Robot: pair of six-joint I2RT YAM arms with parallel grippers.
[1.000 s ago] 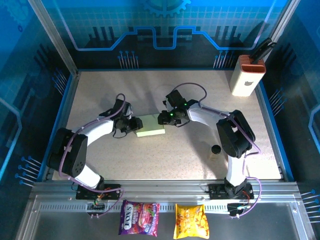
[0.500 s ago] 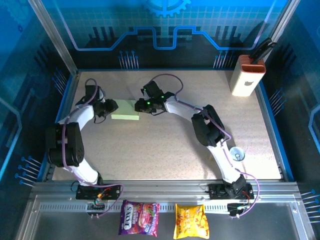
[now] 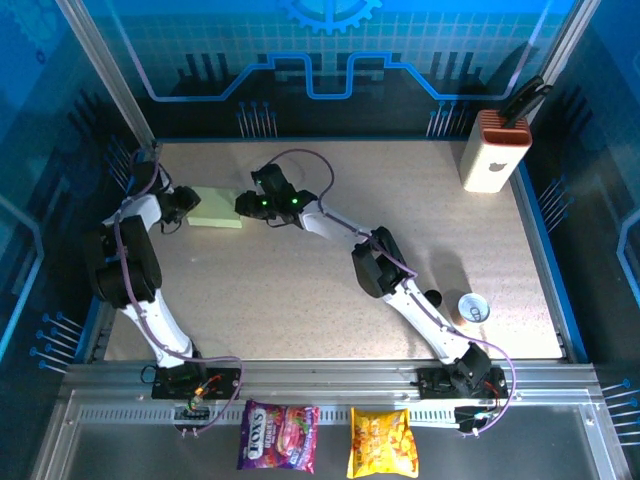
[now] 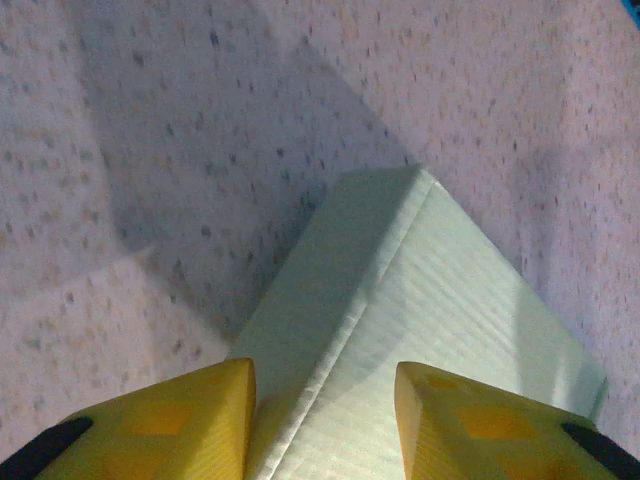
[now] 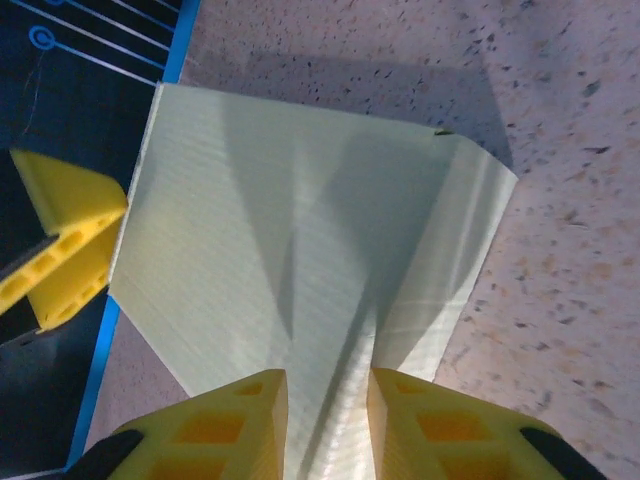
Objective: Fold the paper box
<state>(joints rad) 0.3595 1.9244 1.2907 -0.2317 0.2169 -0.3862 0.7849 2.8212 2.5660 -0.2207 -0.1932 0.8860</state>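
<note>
Desk (image 3: 330, 300) is beige with dark speckles, boxed in by an aluminium frame and blue-lit wall panels printed with circuit lines and a gear motif. White block with an orange ribbed top (image 3: 495, 150) stands in the far right corner of the desk; taken as reference. Open can (image 3: 473, 307) sits nearer the arm bases than the white block, roughly in line with it, with a small dark object (image 3: 432, 297) just to the can's left. Two snack packets lie off the desk on the front shelf, well left of and nearer than the white block: a purple one (image 3: 278, 436) marked "FOX'S" and a yellow one (image 3: 381, 443) with print too small to read. Paper box (image 3: 218, 208), pale green ribbed card, is far to the left of the white block, close to the desk's left edge, slightly nearer than the block. Whether it rests on the surface or is lifted cannot be told. Left gripper (image 3: 190, 206) is on the box's end away from the white block. In its wrist view (image 4: 325, 400) the yellow fingers straddle a creased edge of the card, part-closed and gripping it. Right gripper (image 3: 246, 204) is on the end toward the white block. In its wrist view (image 5: 325, 400) the fingers stand close together, pinching a raised fold of the paper box.
</note>
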